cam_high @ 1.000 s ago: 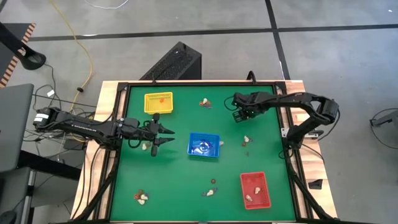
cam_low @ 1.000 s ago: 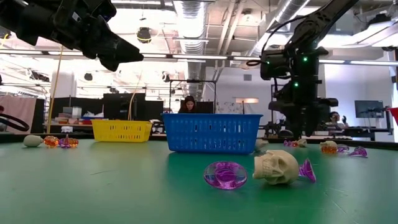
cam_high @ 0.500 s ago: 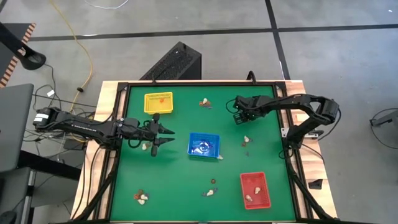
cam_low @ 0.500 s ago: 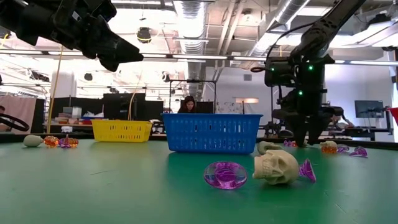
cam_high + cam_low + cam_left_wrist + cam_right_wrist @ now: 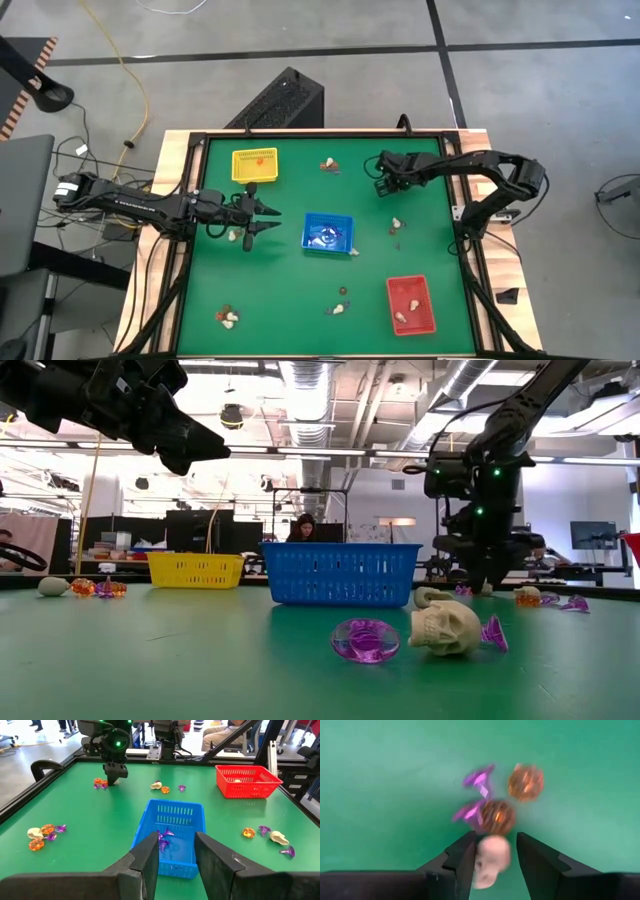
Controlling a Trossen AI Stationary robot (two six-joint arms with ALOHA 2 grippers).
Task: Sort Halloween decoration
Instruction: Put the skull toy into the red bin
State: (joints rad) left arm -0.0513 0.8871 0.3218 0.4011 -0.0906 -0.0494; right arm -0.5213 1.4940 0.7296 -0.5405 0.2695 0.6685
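Small Halloween decoration trinkets lie in loose groups on the green table. My right gripper points steeply down at the far right of the table. It is open, with a cream skull between its fingers. Just beyond the skull lie two orange trinkets and two purple ones. My left gripper hovers open and holds nothing. It is left of the blue tray and points roughly level toward it. My right gripper stands from above with one finger against one side of the cream skull. A narrow gap shows at the other finger. I cannot tell whether it touches. The skull lies on the table.
A yellow tray sits at the far left and a red tray at the near right. Trinket groups lie at the far middle, right of the blue tray, near middle and near left. A person sits beyond the table.
My right gripper has sunk toward the table over the trinket group at the far right and tipped a little steeper. My left arm has kept still.
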